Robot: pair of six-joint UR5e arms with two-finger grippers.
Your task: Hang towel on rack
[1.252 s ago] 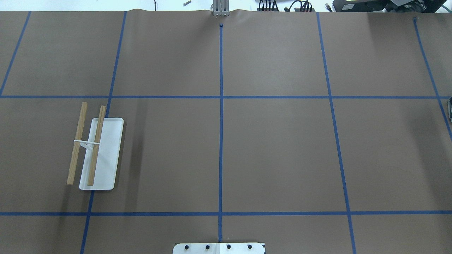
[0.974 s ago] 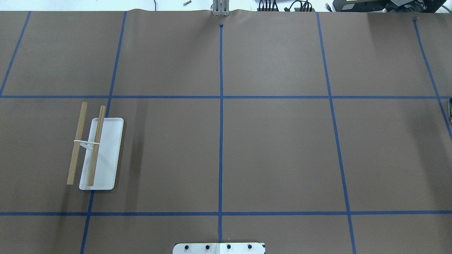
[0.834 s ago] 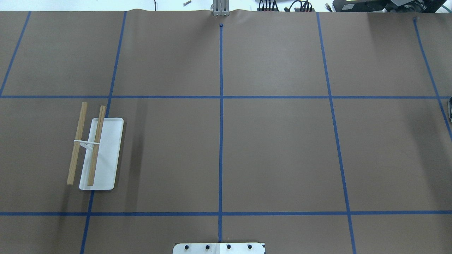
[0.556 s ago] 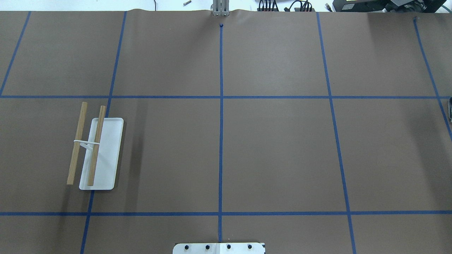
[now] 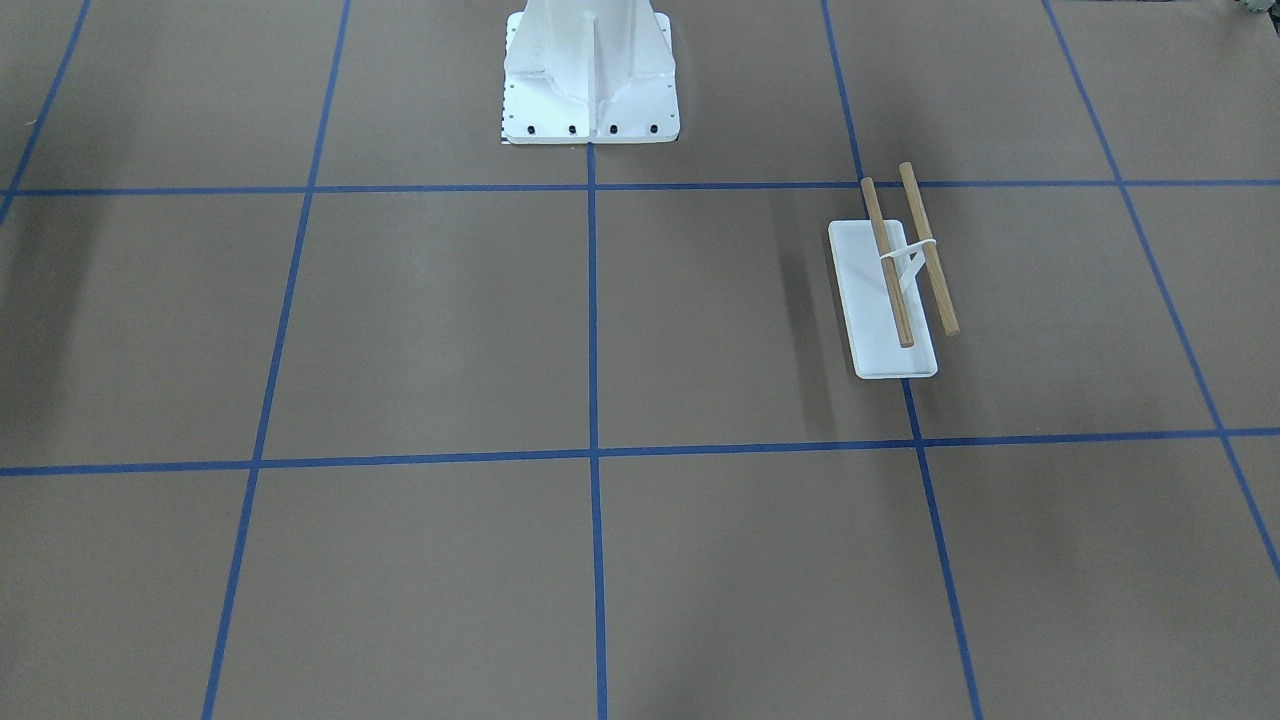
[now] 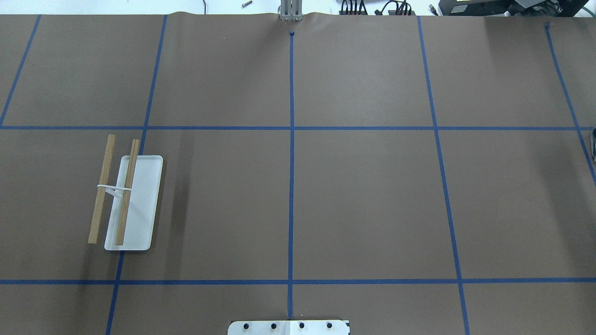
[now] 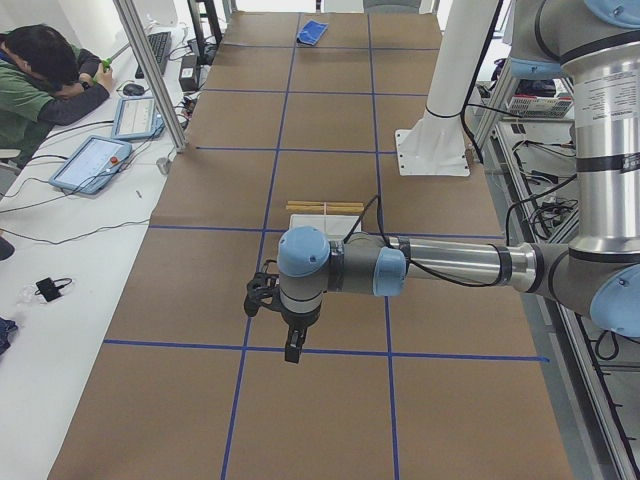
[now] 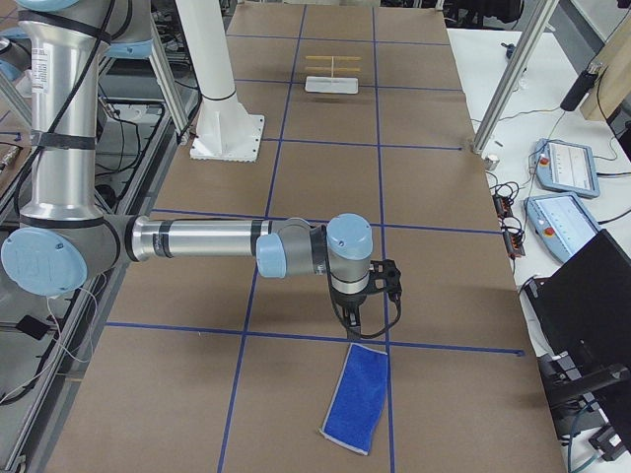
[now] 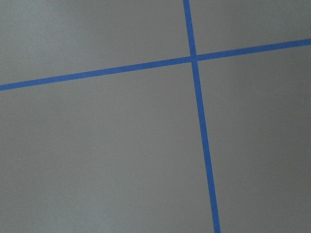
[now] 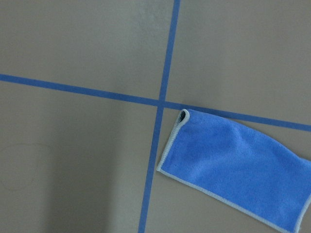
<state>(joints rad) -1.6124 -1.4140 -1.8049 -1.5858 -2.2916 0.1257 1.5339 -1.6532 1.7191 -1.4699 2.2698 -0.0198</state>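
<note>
The rack [image 6: 139,204] stands on the table's left half, with a white base plate and two wooden rods; nothing hangs on it. It also shows in the front view [image 5: 886,300] and both side views [image 7: 325,208] [image 8: 332,71]. The blue towel [image 8: 357,398] lies flat near the table's right end, also in the right wrist view [image 10: 238,170] and far off in the left side view [image 7: 313,32]. My right gripper [image 8: 355,323] hangs just beyond the towel's far end. My left gripper [image 7: 293,348] hangs over a tape line, well apart from the rack. I cannot tell if either is open or shut.
The white robot pedestal [image 5: 590,80] stands at the table's middle edge [image 6: 288,327]. Blue tape lines grid the brown table. Aluminium posts [image 7: 150,75] [image 8: 503,79] stand at the far edge. An operator [image 7: 40,70] sits beside tablets [image 7: 95,160].
A grey sliver at the overhead view's right edge has slipped slightly further out of view. The rack has not moved.
</note>
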